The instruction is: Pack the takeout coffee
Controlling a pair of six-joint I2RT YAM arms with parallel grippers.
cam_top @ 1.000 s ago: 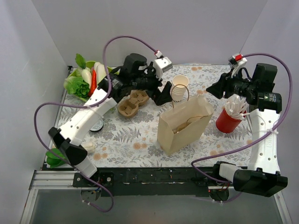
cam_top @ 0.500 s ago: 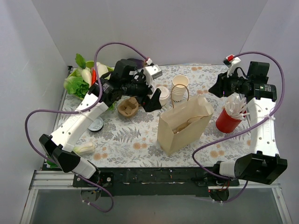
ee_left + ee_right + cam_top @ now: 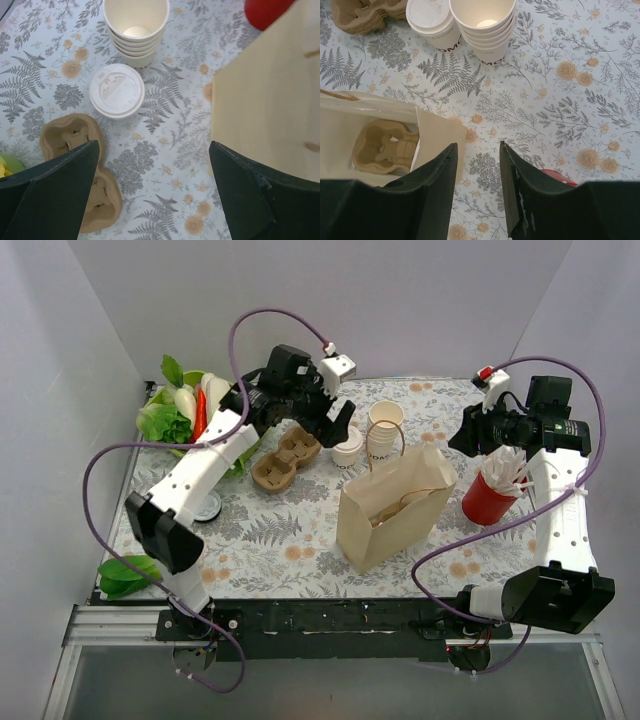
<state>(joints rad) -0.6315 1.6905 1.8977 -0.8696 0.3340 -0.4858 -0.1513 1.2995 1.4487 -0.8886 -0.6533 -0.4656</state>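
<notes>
The takeout coffee [image 3: 347,448], a cream cup with a white lid, stands on the floral cloth just left of the stack of lidless cups [image 3: 385,428]. It also shows in the left wrist view [image 3: 117,90] and the right wrist view [image 3: 431,17]. My left gripper [image 3: 338,424] hovers above and just behind it, open and empty [image 3: 153,150]. My right gripper [image 3: 462,436] is open and empty, held high over the cloth right of the paper bag [image 3: 478,147]. The open brown bag [image 3: 395,505] stands at the centre with a cup carrier [image 3: 385,145] inside.
A second brown cup carrier [image 3: 285,460] lies left of the coffee. A red cup of white straws [image 3: 490,490] stands right of the bag. Vegetables [image 3: 185,410] lie at the back left. A round lid [image 3: 207,507] and a green leaf [image 3: 125,575] lie by the left arm.
My left gripper has drawn back and down from the cup stack, leaving the lidded cup standing uncovered. My right gripper has shifted slightly.
</notes>
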